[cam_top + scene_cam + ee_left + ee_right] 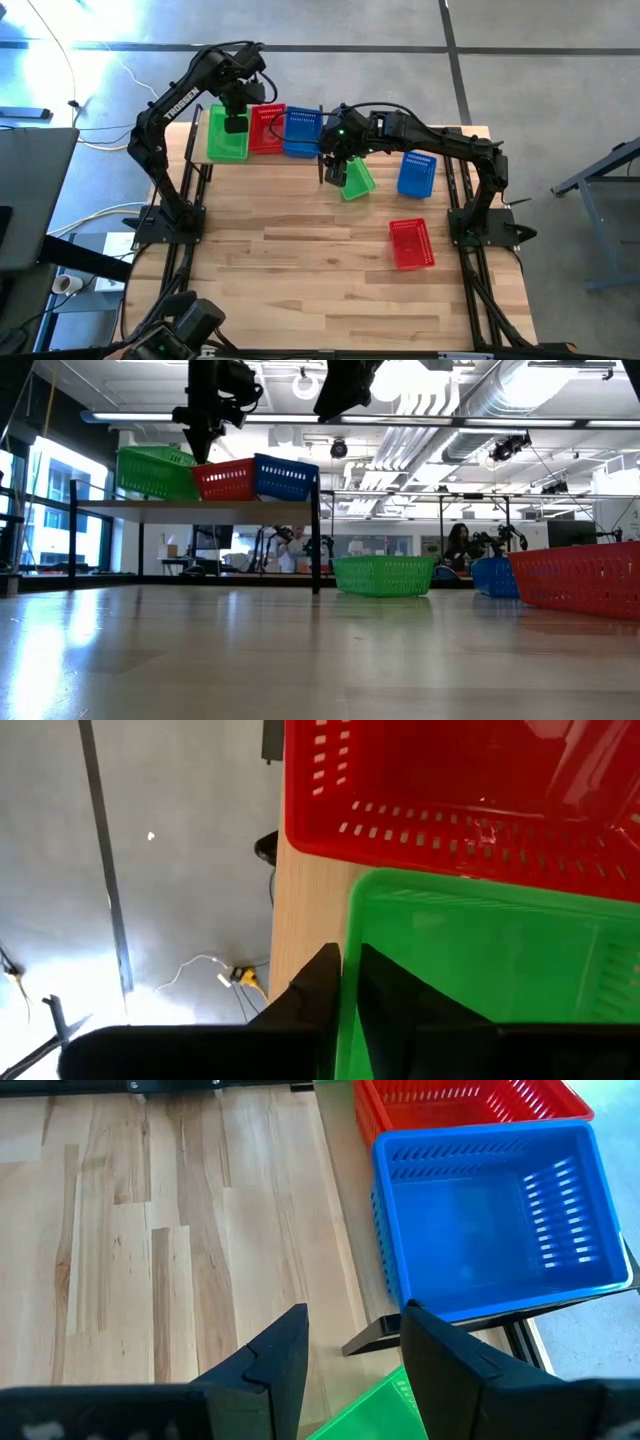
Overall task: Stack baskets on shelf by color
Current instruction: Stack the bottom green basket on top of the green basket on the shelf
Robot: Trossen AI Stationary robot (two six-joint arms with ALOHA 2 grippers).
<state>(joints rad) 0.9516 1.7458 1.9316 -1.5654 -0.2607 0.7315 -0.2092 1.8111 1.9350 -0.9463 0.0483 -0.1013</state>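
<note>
On the shelf [196, 140] at the table's far left stand a green basket [226, 140], a red one [266, 130] and a blue one [301, 132] side by side. My left gripper [347, 956] comes down on the green basket [480, 970] and is shut on its wall. My right gripper [350, 1365] hangs open above the table, just right of the shelf. It touches nothing. A second green basket [358, 180] lies on the table below it. More baskets, one blue [417, 173] and one red [411, 243], rest on the tabletop to the right. My left gripper has the green basket's wall rim [349, 995] between its fingers, one finger inside the basket and one outside, not far from the corner next to the red basket [450, 800]. The fingers point steeply down from above. The basket rests on the shelf.
The shelf's black post [316, 540] and its foot [372, 1336] stand close to my right gripper. Most of the near half of the wooden tabletop [300, 280] holds nothing. People and machines show in the room behind, in the low view.
</note>
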